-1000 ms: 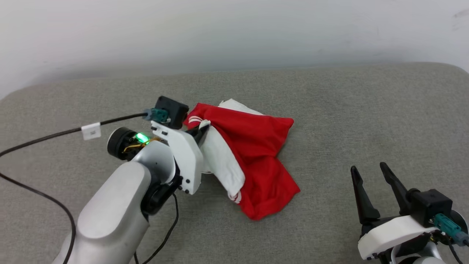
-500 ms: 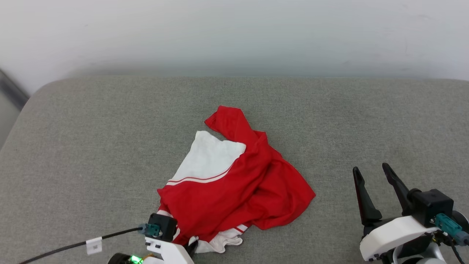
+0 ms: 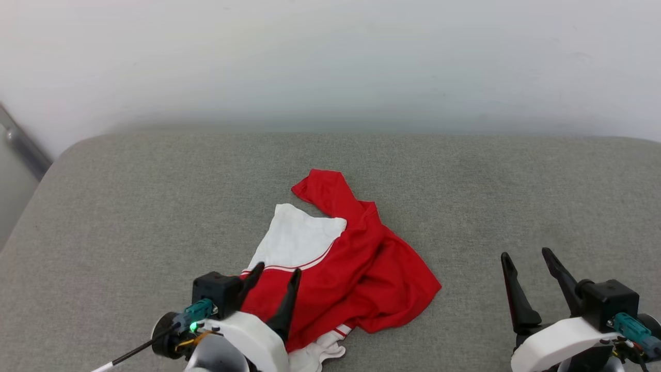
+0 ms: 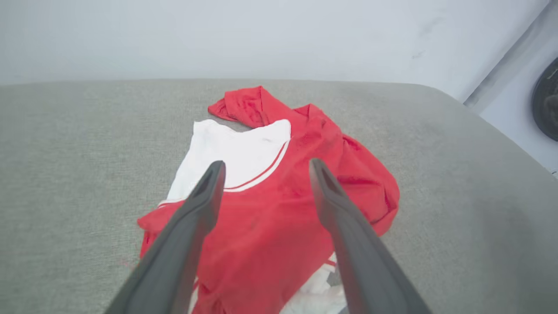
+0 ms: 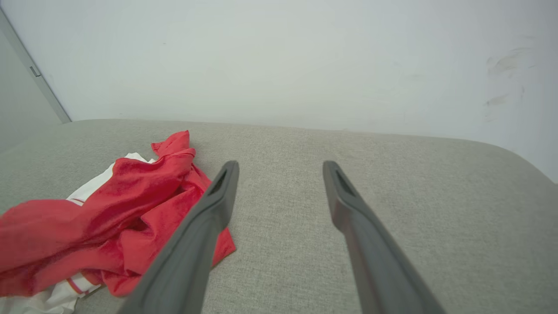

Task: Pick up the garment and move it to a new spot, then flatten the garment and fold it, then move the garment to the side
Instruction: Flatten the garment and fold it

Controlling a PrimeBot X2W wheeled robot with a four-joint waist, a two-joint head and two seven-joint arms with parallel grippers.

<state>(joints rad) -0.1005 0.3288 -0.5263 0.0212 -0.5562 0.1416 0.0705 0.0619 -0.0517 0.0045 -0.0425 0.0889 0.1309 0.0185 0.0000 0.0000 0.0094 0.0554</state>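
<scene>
The left gripper has let go of the garment. Half a second ago its fingers were pinched on the near hem at the bottom edge of the head view. Now the two dark fingers stand wide apart with nothing between them, poised over the near red part of the jersey. Whether their tips touch the cloth cannot be told. A second ago the jersey was a tighter bundle in that gripper's hold, with the pale forearm across the head view's lower left. The head camera has shifted since then, so the scene sits differently in the picture. Since half a second ago the jersey's outline is much the same.

The garment lies crumpled near the front middle of the grey cushioned surface, below a pale wall. A white panel faces up on its left half, edged by thin red-and-white stripe trim. A red sleeve points away from the robot. A scrap of white fabric peeks out at the near edge. No writing on the fabric can be made out among the folds.

The right gripper waits at the lower right, well apart from the jersey, as it was a second ago. Its fingers are spread wide and empty above bare cushion. A green light glows on the left wrist, beside a black cable.
</scene>
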